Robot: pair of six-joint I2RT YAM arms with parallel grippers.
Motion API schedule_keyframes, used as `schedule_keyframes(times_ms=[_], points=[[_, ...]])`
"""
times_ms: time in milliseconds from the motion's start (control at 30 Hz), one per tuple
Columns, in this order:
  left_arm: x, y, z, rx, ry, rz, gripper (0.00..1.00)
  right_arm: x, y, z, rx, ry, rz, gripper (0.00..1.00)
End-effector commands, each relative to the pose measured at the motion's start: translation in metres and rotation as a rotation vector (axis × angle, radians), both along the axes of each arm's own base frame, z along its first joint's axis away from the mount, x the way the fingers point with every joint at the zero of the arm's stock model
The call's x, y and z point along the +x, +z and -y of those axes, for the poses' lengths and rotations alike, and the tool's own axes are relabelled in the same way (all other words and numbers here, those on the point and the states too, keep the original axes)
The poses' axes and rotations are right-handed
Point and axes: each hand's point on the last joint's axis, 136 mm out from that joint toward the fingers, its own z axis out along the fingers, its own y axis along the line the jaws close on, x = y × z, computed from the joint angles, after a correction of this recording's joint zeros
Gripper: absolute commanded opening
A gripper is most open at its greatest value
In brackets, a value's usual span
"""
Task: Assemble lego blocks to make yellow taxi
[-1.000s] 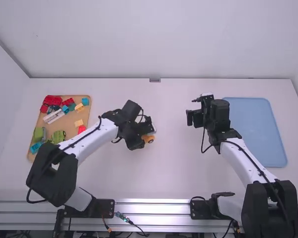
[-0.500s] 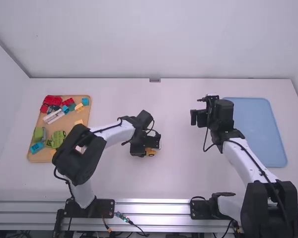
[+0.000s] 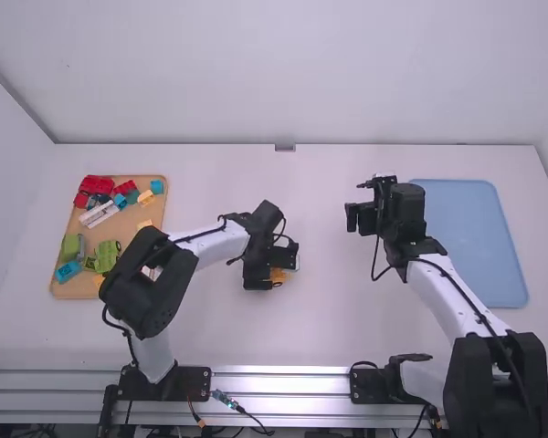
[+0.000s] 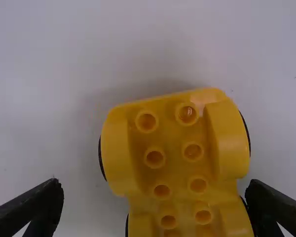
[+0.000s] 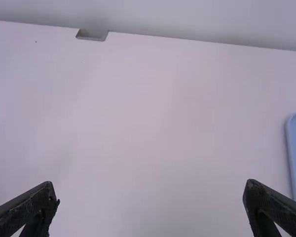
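The yellow car base [image 3: 279, 275] lies on the white table left of the middle, partly covered by my left gripper [image 3: 274, 278], which is low over it. In the left wrist view the studs of the yellow car base [image 4: 175, 153] face the camera, with black wheels at its sides. My left gripper [image 4: 155, 200] is open around it: one finger stands off with a gap, the other is close against a wheel. Over the right part of the table, my right gripper [image 3: 351, 219] is away from any block. The right gripper [image 5: 150, 195] is open with nothing between its fingers.
A wooden tray [image 3: 73, 290] at the left holds red, green, blue, white and yellow blocks; the left arm passes over its near right corner. A blue tray [image 3: 470, 242] lies at the right, beside the right arm.
The left gripper has moved right and toward the camera side, and its arm has swung right. The yellow base appears slightly nearer the camera side. The right gripper has shifted only slightly.
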Motion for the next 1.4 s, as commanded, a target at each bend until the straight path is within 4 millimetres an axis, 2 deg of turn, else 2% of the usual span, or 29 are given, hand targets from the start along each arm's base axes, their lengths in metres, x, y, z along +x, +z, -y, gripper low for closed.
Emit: schedule_keyframes(times_ms=[0, 33, 167, 367, 433, 500, 533, 600, 633, 700, 733, 833, 900, 933, 1033, 1067, 1100, 1133, 1267, 1367], points=[[0.005, 0.009, 0.006, -0.007, -0.022, 0.009, 0.99, 0.005, 0.008, -0.001, -0.003, 0.001, 0.018, 0.99], [0.005, 0.010, 0.007, -0.007, -0.022, 0.008, 0.99, 0.005, 0.008, -0.001, -0.003, 0.002, 0.018, 0.99], [0.008, 0.044, 0.008, 0.000, -0.025, 0.000, 0.99, 0.006, 0.009, 0.000, -0.002, -0.001, 0.021, 0.99], [0.020, 0.108, -0.008, -0.005, 0.006, -0.006, 0.99, 0.005, 0.009, -0.003, 0.000, 0.008, 0.020, 0.99], [0.035, 0.129, -0.021, -0.036, 0.115, 0.005, 0.99, 0.005, 0.009, -0.004, 0.000, 0.011, 0.021, 0.99], [0.049, 0.141, -0.033, -0.062, 0.224, 0.020, 0.99, 0.005, 0.009, -0.006, 0.005, 0.012, 0.023, 0.99], [0.063, 0.151, -0.046, -0.090, 0.330, 0.031, 0.99, 0.005, 0.010, -0.007, 0.006, 0.013, 0.025, 0.99], [0.073, 0.158, -0.060, -0.113, 0.412, 0.038, 0.99, 0.006, 0.010, -0.005, 0.006, 0.010, 0.027, 0.99], [0.081, 0.163, -0.073, -0.131, 0.479, 0.043, 0.99, 0.006, 0.010, -0.005, 0.006, 0.010, 0.027, 0.99], [0.099, 0.172, -0.114, -0.161, 0.655, 0.055, 0.99, 0.006, 0.010, -0.006, 0.006, 0.010, 0.026, 0.99], [0.101, 0.173, -0.119, -0.167, 0.673, 0.055, 0.99, 0.006, 0.010, -0.006, 0.006, 0.011, 0.026, 0.99], [0.125, 0.178, -0.175, -0.228, 0.914, 0.100, 0.99, 0.006, 0.010, -0.006, 0.006, 0.012, 0.028, 0.99], [0.133, 0.178, -0.200, -0.238, 1.022, 0.130, 0.99, 0.006, 0.011, -0.005, 0.007, 0.009, 0.031, 0.99], [0.142, 0.177, -0.231, -0.259, 1.195, 0.163, 0.99, 0.007, 0.011, -0.006, 0.007, 0.010, 0.033, 0.99], [0.149, 0.175, -0.268, -0.314, 1.461, 0.188, 0.99, 0.007, 0.013, -0.008, 0.008, 0.015, 0.038, 1.00], [0.150, 0.172, -0.295, -0.375, 1.715, 0.186, 0.99, 0.007, 0.014, -0.010, 0.012, 0.019, 0.043, 0.99], [0.149, 0.169, -0.307, -0.422, 1.857, 0.168, 0.99, 0.008, 0.014, -0.011, 0.011, 0.022, 0.046, 0.99], [0.143, 0.163, -0.318, -0.466, 2.010, 0.120, 0.99, 0.008, 0.015, -0.013, 0.012, 0.027, 0.050, 0.99], [0.125, 0.146, -0.328, -0.457, 2.167, 0.008, 0.99, 0.009, 0.017, -0.015, 0.015, 0.031, 0.060, 0.99], [0.124, 0.133, -0.338, -0.415, 2.252, 0.016, 0.99, 0.009, 0.018, -0.015, 0.016, 0.033, 0.065, 0.99]])
